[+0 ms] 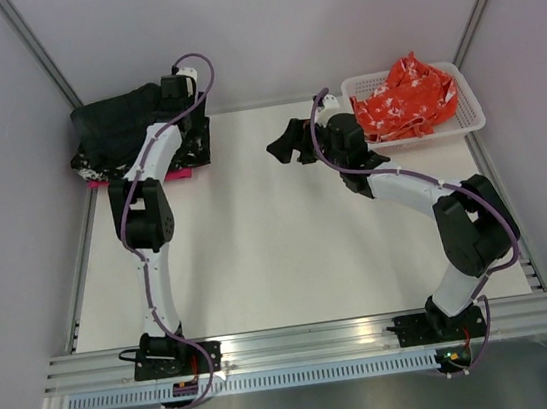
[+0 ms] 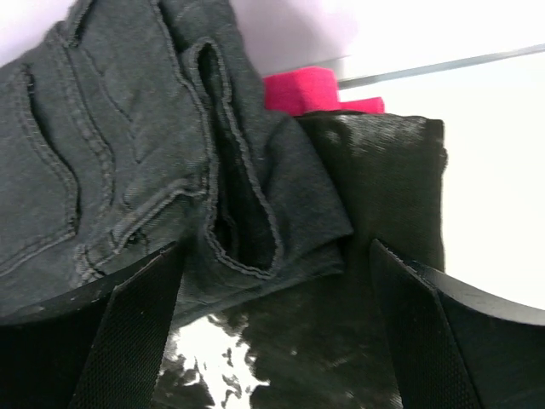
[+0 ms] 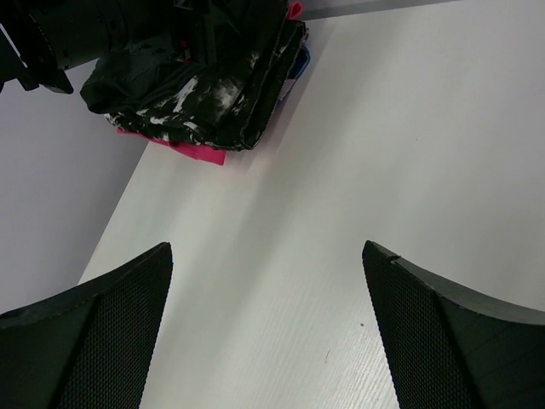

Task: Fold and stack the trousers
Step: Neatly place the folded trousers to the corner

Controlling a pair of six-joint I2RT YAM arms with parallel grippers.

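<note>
The black trousers (image 1: 113, 122) lie folded on top of a pile at the back left corner. In the left wrist view the trousers (image 2: 128, 145) show seams and a folded edge. My left gripper (image 1: 188, 125) is open and empty over the right end of the pile. In its wrist view the left gripper (image 2: 272, 341) has its fingers (image 2: 128, 341) apart just above the cloth, and I cannot tell if they touch it. My right gripper (image 1: 283, 141) is open and empty above the bare table, and the right gripper (image 3: 266, 332) faces the pile (image 3: 204, 77).
Under the trousers lie a black cloth speckled with white (image 2: 366, 196) and a pink cloth (image 2: 302, 89). A white basket (image 1: 471, 110) with orange-red printed cloth (image 1: 403, 97) stands at the back right. Walls close the sides and back.
</note>
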